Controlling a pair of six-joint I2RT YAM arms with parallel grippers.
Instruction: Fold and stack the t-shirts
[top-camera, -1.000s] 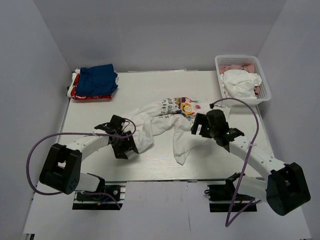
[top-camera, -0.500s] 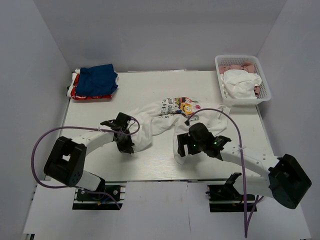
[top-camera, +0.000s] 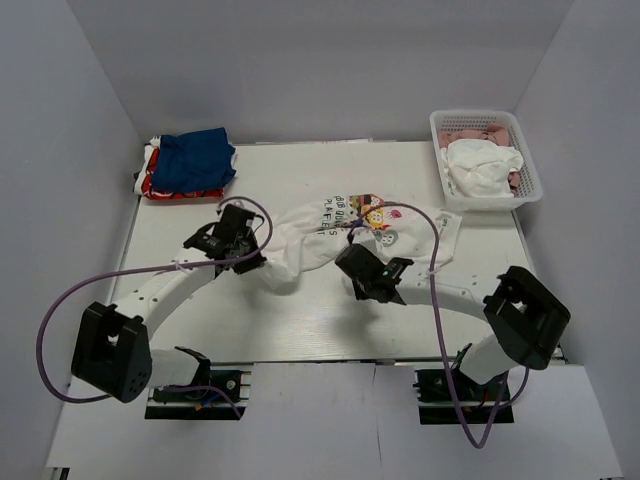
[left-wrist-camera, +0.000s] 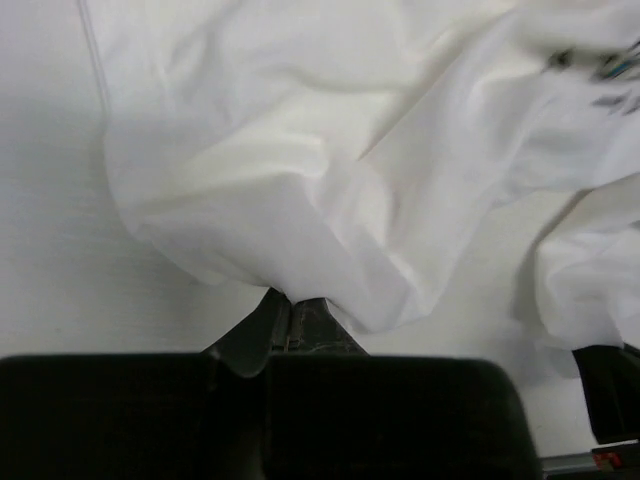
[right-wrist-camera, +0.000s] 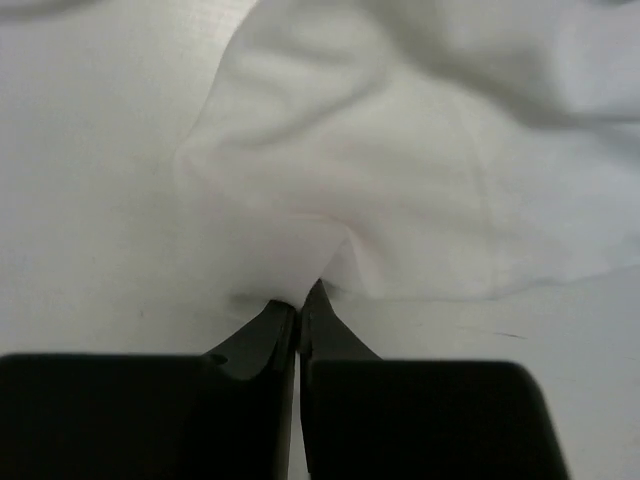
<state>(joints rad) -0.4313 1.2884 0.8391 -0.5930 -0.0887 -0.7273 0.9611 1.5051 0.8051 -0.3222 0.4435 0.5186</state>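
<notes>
The white t-shirt (top-camera: 320, 240) with its cartoon print (top-camera: 372, 215) lies crumpled in the middle of the table. My left gripper (top-camera: 258, 265) is shut on the shirt's left edge; in the left wrist view the fingertips (left-wrist-camera: 290, 300) pinch a fold of white cloth (left-wrist-camera: 300, 180). My right gripper (top-camera: 350, 262) is shut on the shirt's lower edge, and the right wrist view shows its tips (right-wrist-camera: 300, 290) closed on a pucker of cloth (right-wrist-camera: 380, 180). A folded royal-blue shirt (top-camera: 197, 158) rests on a red one (top-camera: 165, 188) at the back left.
A white plastic basket (top-camera: 436, 128) at the back right holds white and pink cloth (top-camera: 480, 165). The table's edges run close to the grey walls on both sides. The arms' cables (top-camera: 60, 300) loop over the near corners.
The right gripper swung left to the shirt's lower edge and shut on it. The left gripper shut on the left edge and drew it away from me, bunching the cloth.
</notes>
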